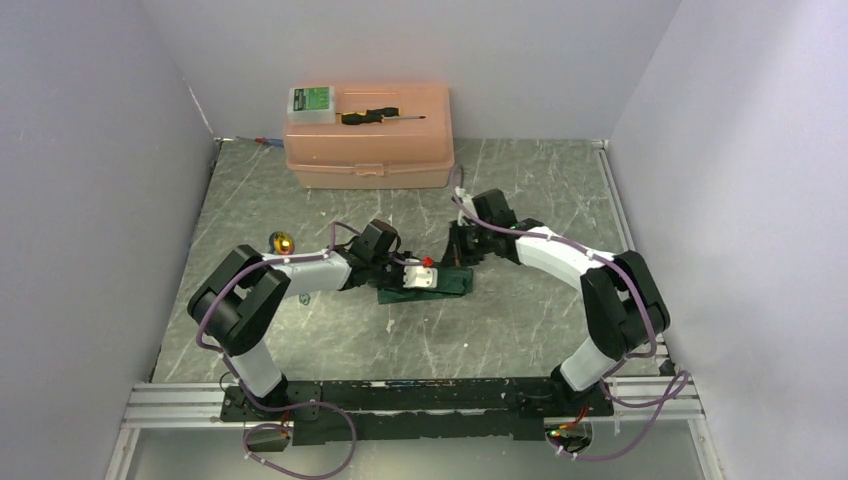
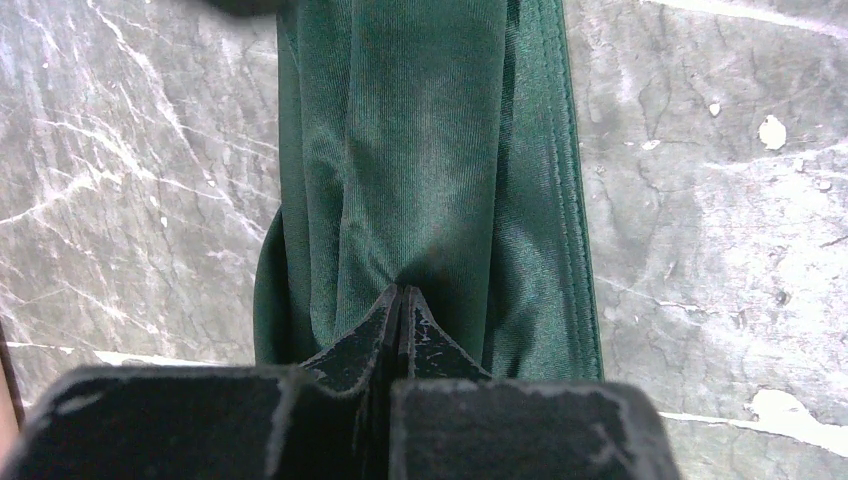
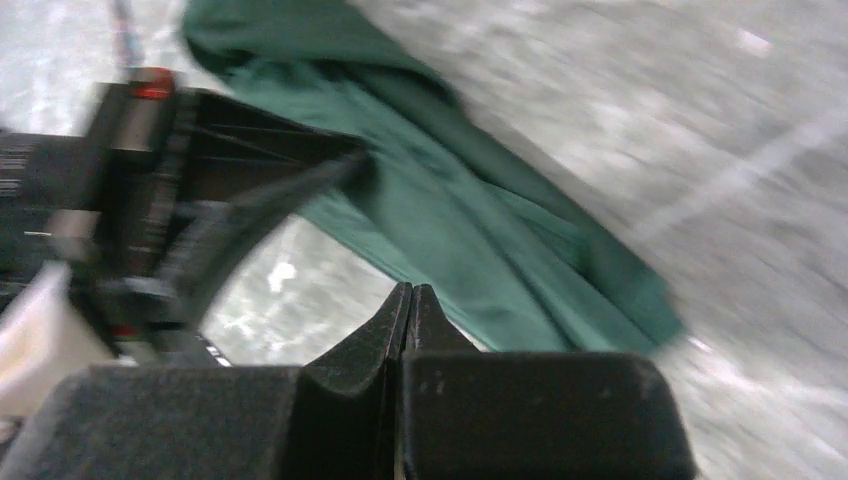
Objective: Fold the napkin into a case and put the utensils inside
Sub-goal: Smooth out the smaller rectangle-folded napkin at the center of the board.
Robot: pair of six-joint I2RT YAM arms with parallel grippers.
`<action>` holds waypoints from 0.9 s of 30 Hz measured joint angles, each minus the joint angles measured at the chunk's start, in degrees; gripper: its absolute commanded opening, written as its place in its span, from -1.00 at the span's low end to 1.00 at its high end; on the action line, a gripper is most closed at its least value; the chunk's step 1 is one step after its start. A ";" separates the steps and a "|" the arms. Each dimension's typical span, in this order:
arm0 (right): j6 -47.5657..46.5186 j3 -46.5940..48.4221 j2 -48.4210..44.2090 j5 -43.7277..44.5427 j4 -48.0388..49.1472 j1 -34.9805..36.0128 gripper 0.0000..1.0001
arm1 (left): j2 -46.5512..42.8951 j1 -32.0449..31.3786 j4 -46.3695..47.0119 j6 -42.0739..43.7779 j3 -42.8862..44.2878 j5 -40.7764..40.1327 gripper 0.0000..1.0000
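**Both grippers clenched at the green napkin, box shut at the back**

Well beyond the left gripper point(image 2: 400, 300), at the far wall, stands a pale pink plastic box with a lid point(image 1: 368, 150); the lid is down and what is inside cannot be told; on the lid lie a small white-and-green flat case point(image 1: 312, 103) to the left and a black-and-yellow-handled screwdriver point(image 1: 380, 116) just right of it, its shaft pointing right.

On the grey marbled tabletop point(image 1: 300, 340), behind and left of the left gripper and beside its forearm, sits the shiny gold rounded head of a utensil point(image 1: 282, 241), apart from the cloth.

The left gripper's jaws are pressed together and pinch a fold of the dark green soft cloth napkin point(image 2: 430, 170); in its wrist view the cloth runs straight ahead from the fingertips in a long bunched band, creases gathering at the tips, a hemmed edge along the right.

The right gripper point(image 3: 410, 295) faces the left one across the napkin; its jaws are clenched too; the bunched cloth lies just ahead and to the right of its tips; whether they nip the edge cannot be told, as that view is blurred.
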 measured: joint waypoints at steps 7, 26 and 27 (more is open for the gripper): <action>5.29 2.93 7.61 -5.31 10.01 7.76 -1.00 | -0.22 -0.09 -0.09 0.00 -0.17 -0.15 -0.95; 8.90 2.32 16.70 -5.90 16.59 6.84 -1.00 | -1.14 0.22 -11.19 -11.61 8.85 -4.55 0.06; 8.94 2.10 16.68 -6.01 16.96 6.82 -1.00 | -1.44 0.50 -12.98 -12.85 10.56 -4.52 0.09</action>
